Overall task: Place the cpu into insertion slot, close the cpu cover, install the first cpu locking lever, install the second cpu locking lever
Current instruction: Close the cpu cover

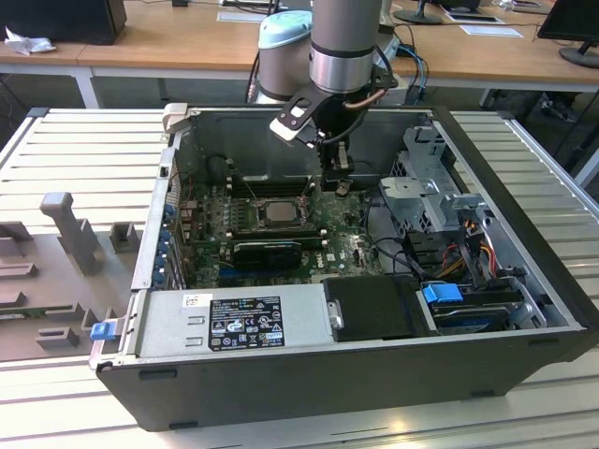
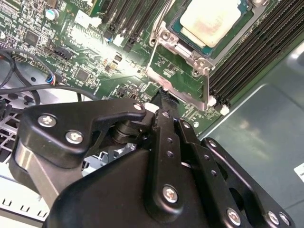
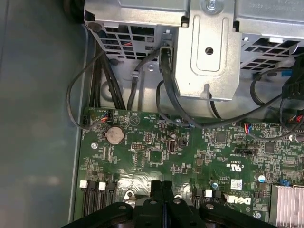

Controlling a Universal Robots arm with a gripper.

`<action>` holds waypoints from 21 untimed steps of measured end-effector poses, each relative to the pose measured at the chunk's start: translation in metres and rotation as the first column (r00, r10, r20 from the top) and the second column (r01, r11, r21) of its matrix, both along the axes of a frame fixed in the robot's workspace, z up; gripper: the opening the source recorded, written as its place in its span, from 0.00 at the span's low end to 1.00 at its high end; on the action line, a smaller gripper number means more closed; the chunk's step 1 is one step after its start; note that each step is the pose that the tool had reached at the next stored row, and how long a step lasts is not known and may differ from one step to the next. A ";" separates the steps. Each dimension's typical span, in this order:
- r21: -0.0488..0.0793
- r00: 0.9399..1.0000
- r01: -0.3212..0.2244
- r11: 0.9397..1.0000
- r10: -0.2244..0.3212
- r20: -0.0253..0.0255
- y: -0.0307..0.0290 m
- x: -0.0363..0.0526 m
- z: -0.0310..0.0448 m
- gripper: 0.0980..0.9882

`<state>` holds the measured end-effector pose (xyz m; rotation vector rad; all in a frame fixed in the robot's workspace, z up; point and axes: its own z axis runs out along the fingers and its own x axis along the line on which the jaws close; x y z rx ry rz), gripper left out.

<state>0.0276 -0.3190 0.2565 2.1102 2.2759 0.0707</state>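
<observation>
We judge the first step done: the cpu [image 2: 209,19] sits flat in the insertion slot [image 1: 255,215], silver top up. The cpu cover [image 2: 176,45] appears to lie down around it, its window framing the chip, so the second step looks done too. We cannot tell whether either locking lever is latched; that seems to be what is left. The claw [image 1: 340,182] has its fingers [image 3: 154,190] pressed together with nothing between them. In the exterior view it hangs low over the green board [image 3: 199,156], and the cpu lies near it at about eight o'clock, apart from the fingertips.
</observation>
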 end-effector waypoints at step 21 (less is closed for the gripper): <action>0.000 1.000 0.000 1.000 0.000 0.000 0.0000 -0.0073 0.0000 0.01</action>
